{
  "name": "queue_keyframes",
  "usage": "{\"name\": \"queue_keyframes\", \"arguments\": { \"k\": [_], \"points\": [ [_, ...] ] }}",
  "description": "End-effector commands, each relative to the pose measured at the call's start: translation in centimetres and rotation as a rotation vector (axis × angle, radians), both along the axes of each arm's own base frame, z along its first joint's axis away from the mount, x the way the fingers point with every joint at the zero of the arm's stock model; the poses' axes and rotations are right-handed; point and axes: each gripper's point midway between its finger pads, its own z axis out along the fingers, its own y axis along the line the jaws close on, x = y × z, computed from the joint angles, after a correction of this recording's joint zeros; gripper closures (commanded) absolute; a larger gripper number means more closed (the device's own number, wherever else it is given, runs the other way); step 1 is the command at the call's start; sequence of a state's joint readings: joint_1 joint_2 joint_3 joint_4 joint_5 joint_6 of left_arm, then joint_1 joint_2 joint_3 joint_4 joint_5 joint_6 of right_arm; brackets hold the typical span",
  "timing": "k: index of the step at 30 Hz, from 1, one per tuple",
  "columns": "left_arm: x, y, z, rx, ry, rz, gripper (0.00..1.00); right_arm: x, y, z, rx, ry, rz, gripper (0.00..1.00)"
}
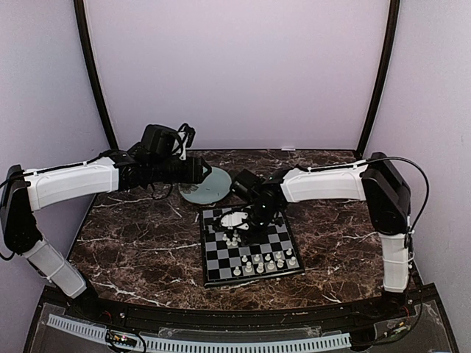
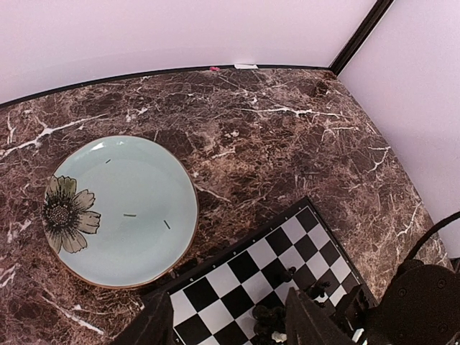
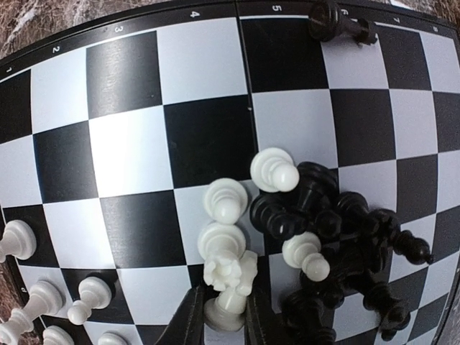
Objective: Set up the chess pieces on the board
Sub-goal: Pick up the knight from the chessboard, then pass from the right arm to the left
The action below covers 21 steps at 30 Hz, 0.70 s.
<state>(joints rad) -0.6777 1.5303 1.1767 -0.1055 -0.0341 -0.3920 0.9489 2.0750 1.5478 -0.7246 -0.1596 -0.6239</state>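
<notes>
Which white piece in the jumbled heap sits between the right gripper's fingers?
The nearest white piece; the right gripper straddles its base, while the other heaped white pieces lie beyond it.

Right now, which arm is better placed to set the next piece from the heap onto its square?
Right. The right tool is low over the heap on the board, straddling a white piece. The left tool hangs open by the plate, away from the heap.

Black-and-white chequered board, cream-white chess pieces
</notes>
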Motion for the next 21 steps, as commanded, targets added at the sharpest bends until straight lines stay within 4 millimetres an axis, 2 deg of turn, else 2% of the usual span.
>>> {"name": "queue_keyframes", "arguments": {
  "k": [1,8,13,16,17,18,21],
  "points": [
    [-0.1,0.1,1.5,-0.017,-0.036,-0.013,0.45,-0.2,-0.3,2.2,0.037,-0.023,0.003,0.81],
    [-0.4,-0.6,1.8,-0.04,-0.045,-0.052,0.45,-0.5,-0.3,6.0,0.14,-0.003,0.008,0.82],
    [-1.6,-2.2,3.6,-0.104,-0.097,-0.178,0.46,0.1,-0.5,9.4,0.247,0.038,-0.017,0.82],
    [-3.0,-3.3,5.7,-0.155,-0.176,-0.289,0.49,0.9,-0.8,11.9,0.319,0.063,-0.036,0.83],
    [-3.8,-3.7,5.8,-0.166,-0.187,-0.344,0.49,1.2,-0.8,13.0,0.352,0.068,-0.04,0.83],
    [-4.3,-4.0,6.9,-0.192,-0.222,-0.379,0.49,1.4,-0.9,14.2,0.387,0.073,-0.044,0.83],
    [-6.8,-5.5,7.7,-0.277,-0.226,-0.537,0.5,2.5,-1.2,17.1,0.48,0.099,-0.072,0.83]
  ]
}}
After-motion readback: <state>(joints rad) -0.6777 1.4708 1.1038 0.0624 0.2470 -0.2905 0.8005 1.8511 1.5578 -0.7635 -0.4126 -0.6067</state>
